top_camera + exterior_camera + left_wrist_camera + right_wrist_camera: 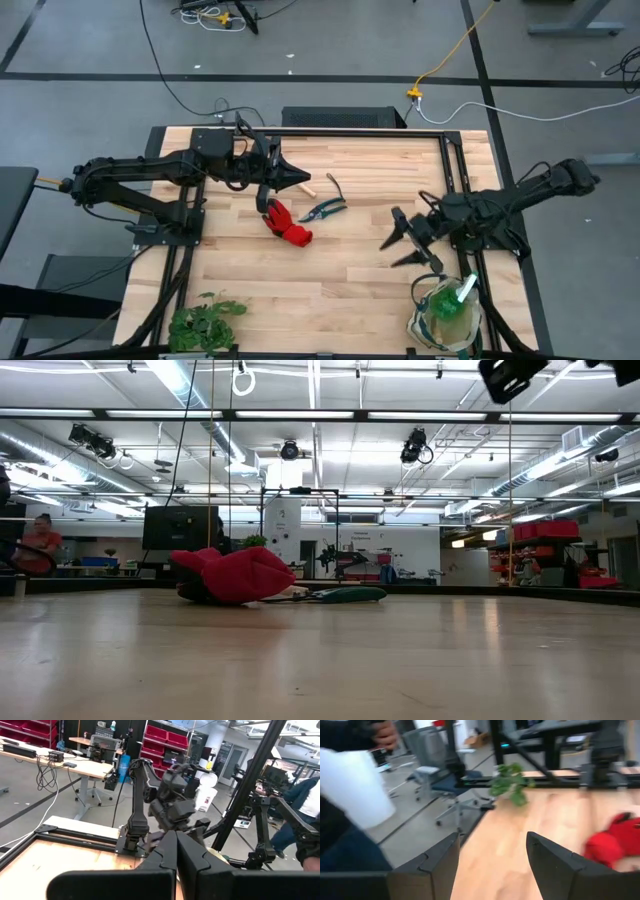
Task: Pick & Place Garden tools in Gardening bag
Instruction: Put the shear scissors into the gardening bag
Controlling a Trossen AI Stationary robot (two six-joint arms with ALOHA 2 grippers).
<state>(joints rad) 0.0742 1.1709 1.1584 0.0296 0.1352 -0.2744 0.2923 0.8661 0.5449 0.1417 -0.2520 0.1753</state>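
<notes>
A red glove [288, 225] lies crumpled on the table's middle; it also shows in the low view [235, 574] and the right wrist view [615, 845]. Dark pruning shears [325, 209] lie just right of it. Their thin dark strap [333, 185] lies beyond them. My left gripper [300, 179] is shut above the table, behind the glove, with a short tan piece [307, 188] by its tips. My right gripper [403, 243] is open and empty right of the shears. The cream gardening bag [415, 322] stands at the near right corner with a green spray bottle [450, 303] in it. My left gripper's fingers [167, 852] are closed together and point level toward the table's right. Nothing shows between their tips in the left wrist view. I cannot tell whether they touch the tan piece [307, 188] seen beside them from above.
A leafy green plant bunch [205, 322] lies at the near left corner. Black frame rails [455, 170] run along the table's far and right edges. Bare wood lies between the glove and the bag. People show in the room beyond.
</notes>
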